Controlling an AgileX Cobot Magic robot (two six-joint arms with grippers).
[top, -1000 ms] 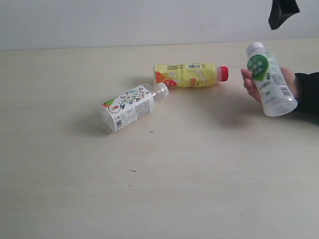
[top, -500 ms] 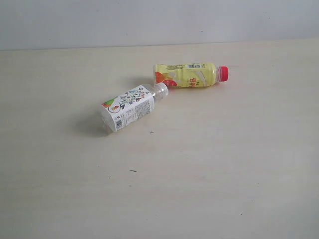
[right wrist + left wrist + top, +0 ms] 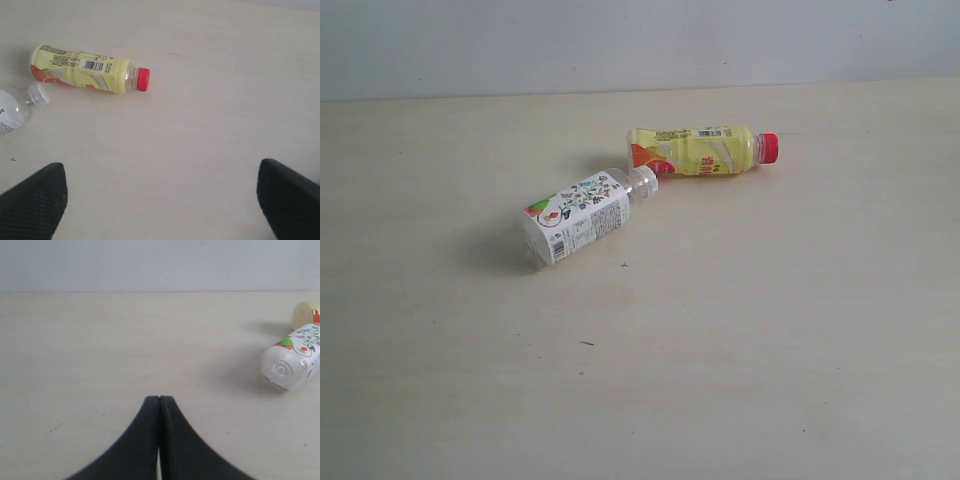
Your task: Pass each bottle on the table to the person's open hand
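Note:
Two bottles lie on their sides on the beige table (image 3: 740, 330). The yellow-labelled bottle with a red cap (image 3: 700, 150) (image 3: 85, 70) (image 3: 306, 314) is at the back. The clear bottle with a white pictured label (image 3: 582, 214) (image 3: 292, 360) (image 3: 15, 107) lies just in front of it, neck toward the yellow one. My left gripper (image 3: 159, 399) is shut with nothing in it, well off to one side of the clear bottle. My right gripper (image 3: 160, 190) hangs open above bare table beside the yellow bottle's cap. Neither gripper shows in the exterior view. The white green-labelled bottle and the person's hand are out of view.
A pale wall (image 3: 620, 40) runs behind the table's far edge. A few tiny dark specks (image 3: 586, 343) mark the tabletop in front of the bottles.
The hand holding the white green-labelled bottle has left the right side of the exterior view, and the dark gripper tip at the top right is gone too. The two lying bottles have not moved.

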